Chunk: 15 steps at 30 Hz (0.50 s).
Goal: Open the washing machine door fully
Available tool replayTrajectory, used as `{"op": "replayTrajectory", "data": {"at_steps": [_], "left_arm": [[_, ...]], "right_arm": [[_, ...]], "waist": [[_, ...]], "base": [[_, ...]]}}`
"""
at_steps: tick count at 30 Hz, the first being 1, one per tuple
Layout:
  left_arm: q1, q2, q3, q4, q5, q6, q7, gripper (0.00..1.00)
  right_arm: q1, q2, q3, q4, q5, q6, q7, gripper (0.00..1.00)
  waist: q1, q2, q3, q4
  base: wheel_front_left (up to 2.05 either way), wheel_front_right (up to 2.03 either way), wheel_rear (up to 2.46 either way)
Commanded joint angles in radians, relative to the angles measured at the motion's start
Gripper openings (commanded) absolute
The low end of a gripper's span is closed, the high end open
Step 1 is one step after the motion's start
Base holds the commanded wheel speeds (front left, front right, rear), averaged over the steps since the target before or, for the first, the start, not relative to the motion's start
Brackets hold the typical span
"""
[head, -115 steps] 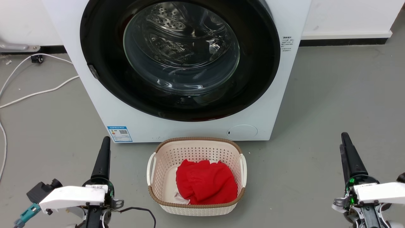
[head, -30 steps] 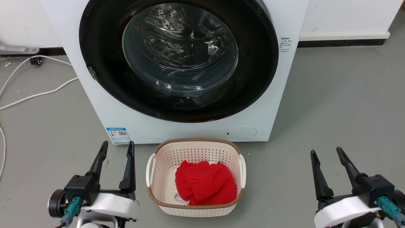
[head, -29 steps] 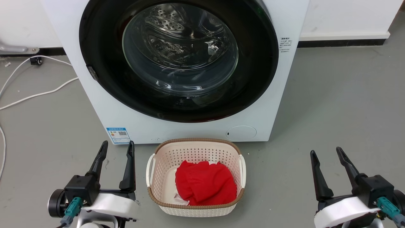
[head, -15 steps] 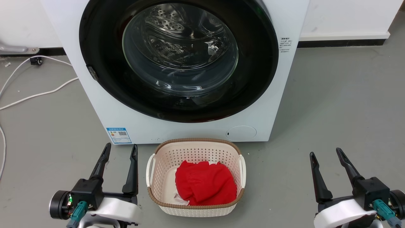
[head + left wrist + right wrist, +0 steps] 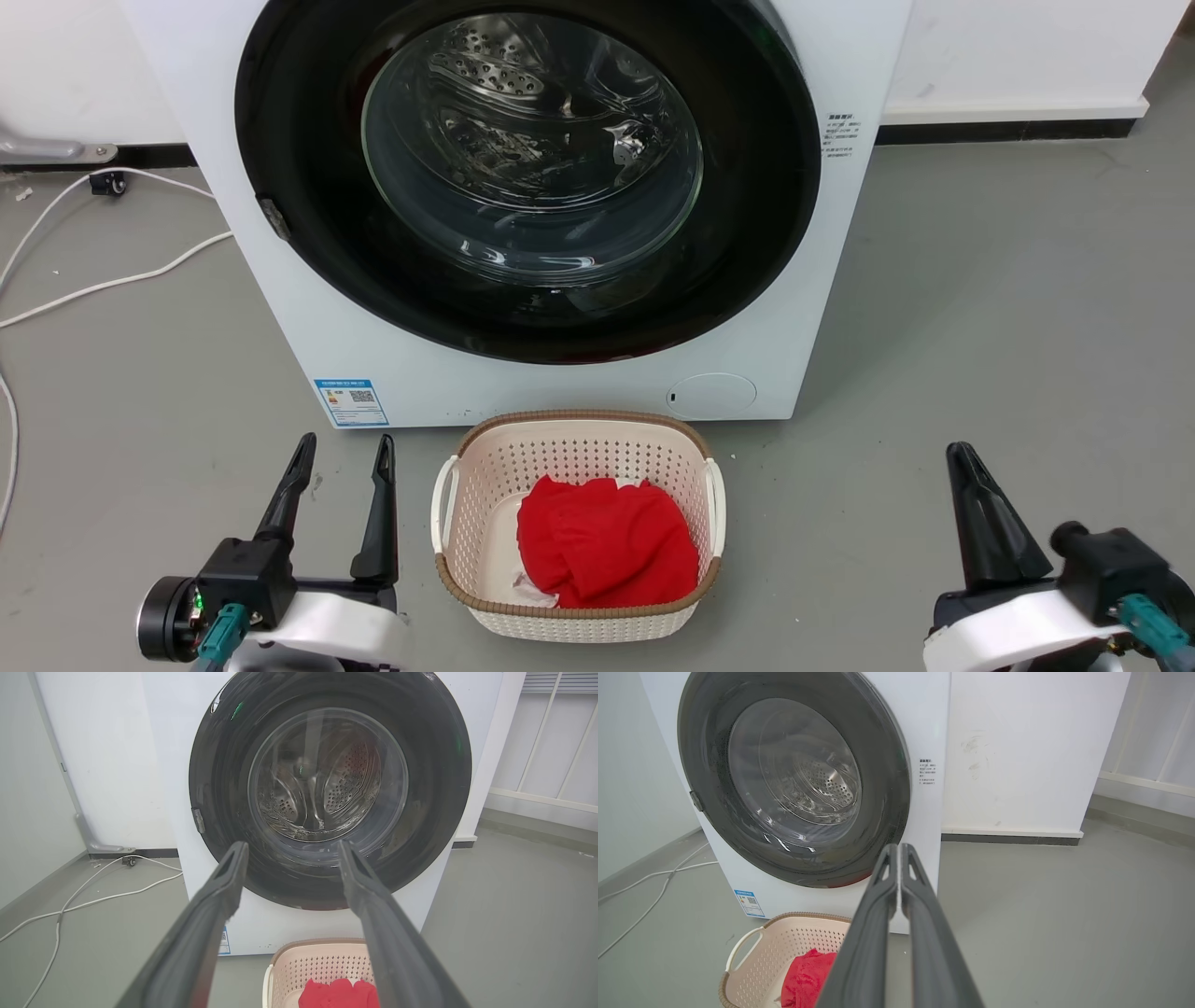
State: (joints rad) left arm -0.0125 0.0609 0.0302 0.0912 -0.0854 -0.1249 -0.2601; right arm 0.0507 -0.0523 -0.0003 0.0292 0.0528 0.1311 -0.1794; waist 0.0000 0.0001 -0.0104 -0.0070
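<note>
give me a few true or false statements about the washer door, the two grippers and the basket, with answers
1. The washing machine door is closed flat against the washing machine. True.
2. The left gripper is shut. False: its fingers stand apart with nothing between them.
3. The right gripper has its fingers pressed together. True.
4. The basket is empty. False: a red cloth lies in it.
5. The right gripper is touching the door. False: it is well above the floor, apart from the machine.
</note>
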Motion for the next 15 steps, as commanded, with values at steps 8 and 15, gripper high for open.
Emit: {"op": "replayTrajectory", "data": {"at_steps": [8,15], "left_arm": [[0.015,-0.003,0.0,-0.002,0.002,-0.003,-0.007,1.0],[-0.002,-0.005,-0.001,-0.006,-0.003,-0.003,-0.007,1.0]], "right_arm": [[-0.049,0.004,0.026,0.069,0.684,-0.001,-0.077,0.0],[-0.196,0.003,0.054,0.108,1.437,-0.001,-0.084,0.0]], "waist": [[0.0,-0.0001,-0.001,0.002],[0.0,-0.0001,0.017,0.002]], "base": [[0.0,0.0,0.0],[0.0,0.0,0.0]]}}
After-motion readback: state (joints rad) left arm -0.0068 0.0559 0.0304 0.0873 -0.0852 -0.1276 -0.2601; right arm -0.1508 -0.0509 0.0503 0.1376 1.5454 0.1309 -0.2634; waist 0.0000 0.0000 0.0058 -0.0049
